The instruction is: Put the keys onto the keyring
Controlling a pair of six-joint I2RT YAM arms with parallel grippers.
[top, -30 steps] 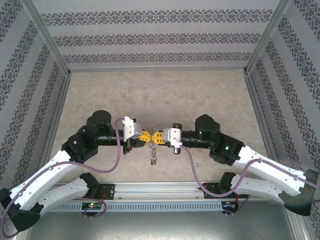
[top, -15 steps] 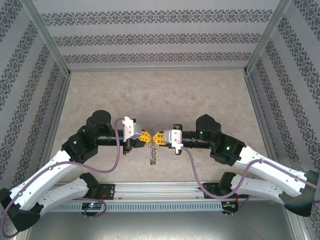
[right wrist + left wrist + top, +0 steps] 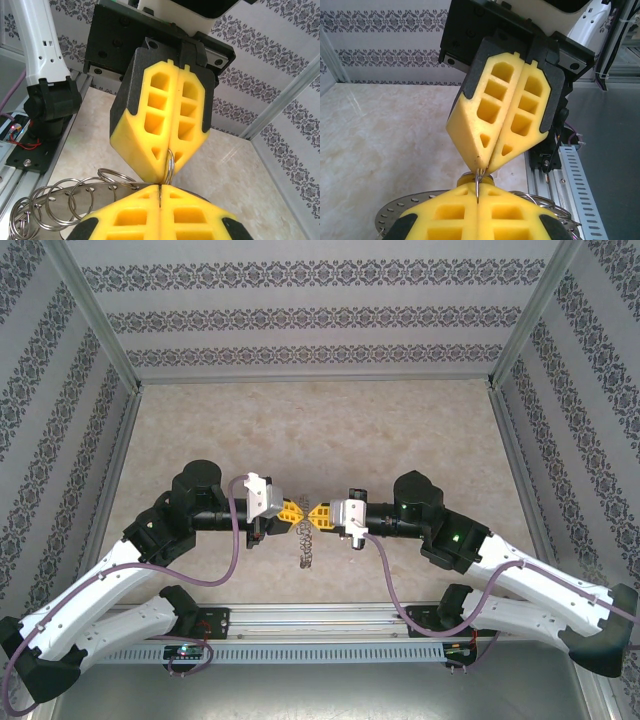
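- where the two arms meet over the middle of the counter [image 3: 330, 430], the left gripper [image 3: 293, 512] sits at 9 o'clock and the right gripper [image 3: 318, 516] at 3 o'clock, tip against tip.
- left gripper: yellow fingers [image 3: 150, 115] pressed together, pinching a thin wire loop [image 3: 171, 164] at the very tip.
- right gripper: fingers likewise pressed together, with thin wire running into the seam at its tip.
- the keyring [image 3: 306, 546] hangs at 6 o'clock of the meeting tips, held by that wire.
- its flat grey disc [image 3: 390, 220] with small holes lies under the fingers, more loops fanning off the rim.
- a small brassy bit [image 3: 468, 176] sits just under the right gripper's tip; cannot tell if it is a key.
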